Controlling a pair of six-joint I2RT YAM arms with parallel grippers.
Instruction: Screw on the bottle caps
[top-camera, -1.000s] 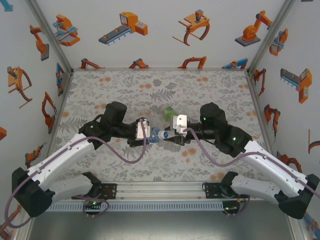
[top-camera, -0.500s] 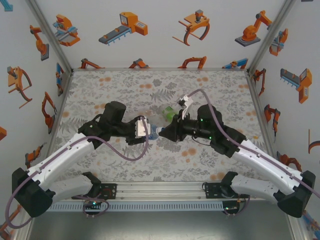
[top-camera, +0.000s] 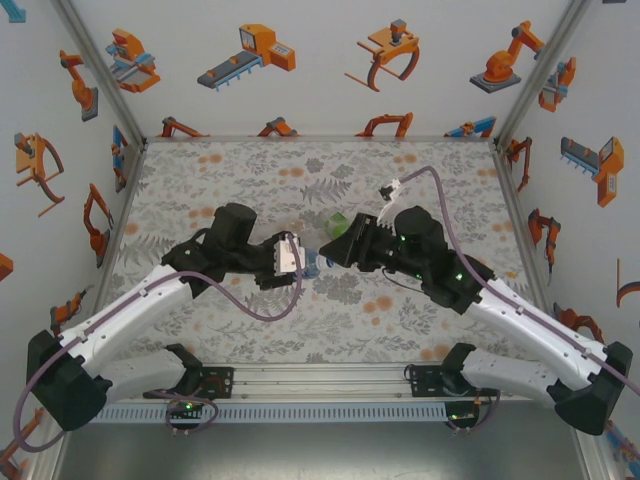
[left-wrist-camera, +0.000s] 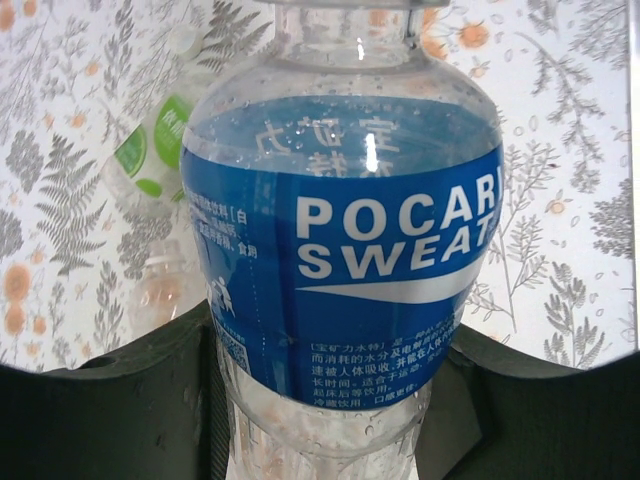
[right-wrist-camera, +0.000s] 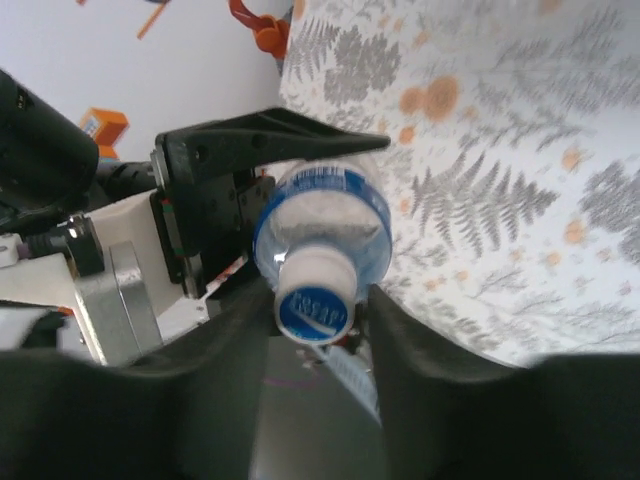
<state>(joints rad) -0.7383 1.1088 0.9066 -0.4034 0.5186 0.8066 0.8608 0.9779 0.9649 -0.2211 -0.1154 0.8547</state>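
Observation:
My left gripper (left-wrist-camera: 330, 400) is shut on the lower body of the blue-label bottle (left-wrist-camera: 340, 250), holding it on its side above the table, neck toward the right arm. Its white cap (right-wrist-camera: 313, 300), with a blue printed top, sits on the bottle neck (right-wrist-camera: 325, 215). My right gripper (right-wrist-camera: 318, 330) is open, its dark fingers flanking the cap with a thin gap on the right side. From above, both grippers meet at the bottle (top-camera: 312, 263) mid-table. The green-label bottle (left-wrist-camera: 150, 150) lies behind, and a plain clear bottle (left-wrist-camera: 155, 290) lies beside it.
The green-label bottle (top-camera: 338, 221) lies just beyond the two grippers on the floral tablecloth (top-camera: 250, 170). White walls with robot pictures enclose the table at the back and sides. The rail with the arm bases (top-camera: 320, 385) runs along the near edge.
The right wrist has rolled over and shifted slightly toward the back, its cable now arching upward. Its jaws have loosened around the cap. The left arm still holds the bottle in place.

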